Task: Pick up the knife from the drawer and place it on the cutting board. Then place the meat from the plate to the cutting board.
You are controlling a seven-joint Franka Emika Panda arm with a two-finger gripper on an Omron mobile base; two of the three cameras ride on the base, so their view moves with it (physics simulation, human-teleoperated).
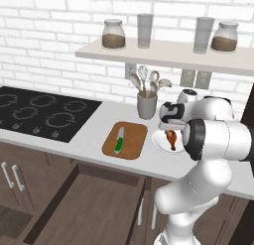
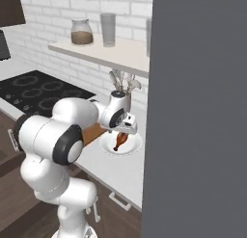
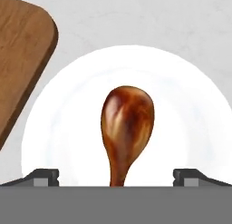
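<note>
Two fingertips (image 3: 45, 177) stand fully apart, holding nothing, the gripper (image 3: 116, 178) directly over the meat (image 3: 127, 128). The drumstick's bone end lies between them, the meat centred on the plate (image 3: 190, 100). Judged light, firm, perhaps slick; grip the thicker body. Board (image 3: 20, 55) just beside, knife (image 1: 119, 141) on it.

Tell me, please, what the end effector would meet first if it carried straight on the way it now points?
Most likely the meat: the open end effector points down at it, its tips either side of the drumstick, which lies on the plate. How far above it hangs is unclear.
</note>
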